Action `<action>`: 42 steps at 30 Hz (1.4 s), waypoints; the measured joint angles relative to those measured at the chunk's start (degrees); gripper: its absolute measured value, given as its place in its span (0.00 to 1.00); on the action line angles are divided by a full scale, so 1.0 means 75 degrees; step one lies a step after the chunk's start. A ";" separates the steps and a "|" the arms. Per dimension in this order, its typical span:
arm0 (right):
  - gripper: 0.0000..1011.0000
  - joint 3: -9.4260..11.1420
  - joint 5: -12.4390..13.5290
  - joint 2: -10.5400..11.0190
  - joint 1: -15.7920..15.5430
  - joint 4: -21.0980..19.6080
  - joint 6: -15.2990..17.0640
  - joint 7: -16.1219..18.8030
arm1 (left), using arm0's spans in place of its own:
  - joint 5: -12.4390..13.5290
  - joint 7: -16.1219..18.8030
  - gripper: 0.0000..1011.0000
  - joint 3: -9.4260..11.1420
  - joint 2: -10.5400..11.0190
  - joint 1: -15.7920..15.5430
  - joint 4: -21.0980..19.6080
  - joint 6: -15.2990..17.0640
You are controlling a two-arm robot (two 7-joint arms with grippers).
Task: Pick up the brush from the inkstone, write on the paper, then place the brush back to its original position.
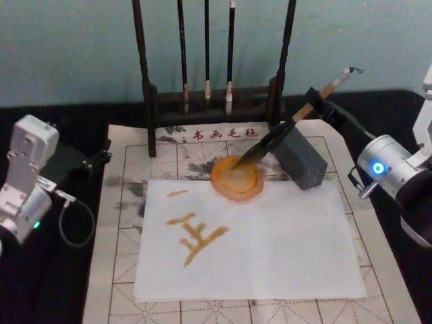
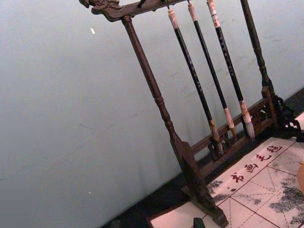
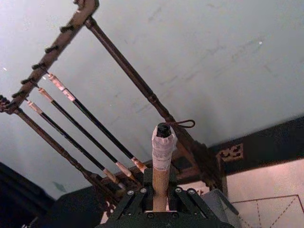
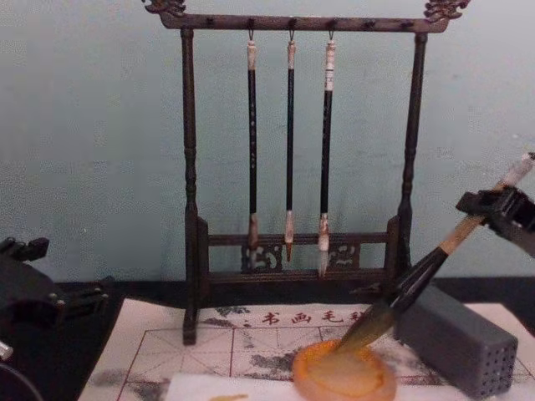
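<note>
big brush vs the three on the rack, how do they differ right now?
The brush is thick with a tan handle; the hanging brushes are thin and black-handled. The brush is tilted, clamped in the right gripper, tip in the inkstone; the hanging brushes hang vertical from the rack. Its bristles are dark, theirs vary from pale to dark. Both point bristles down.

Silver-white arms (image 1: 27, 182), black right gripper (image 3: 160, 195), blue light (image 1: 379, 168)
</note>
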 joint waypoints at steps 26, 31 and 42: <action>0.18 -0.0221 0.0966 -0.0059 0.0402 0.0651 0.0519 -0.0508 | 0.0000 0.0000 0.99 0.0000 0.0000 0.0000 0.0000 0.0000; 0.18 -0.0296 0.1050 -0.0020 0.0442 0.0727 0.0497 -0.0573 | 0.0001 0.0000 0.99 0.0000 0.0000 0.0000 0.0000 0.0000; 0.18 -0.0429 0.1277 0.0011 0.0521 0.0878 0.0401 -0.0687 | 0.0000 0.0000 0.99 0.0000 0.0000 0.0000 0.0000 0.0000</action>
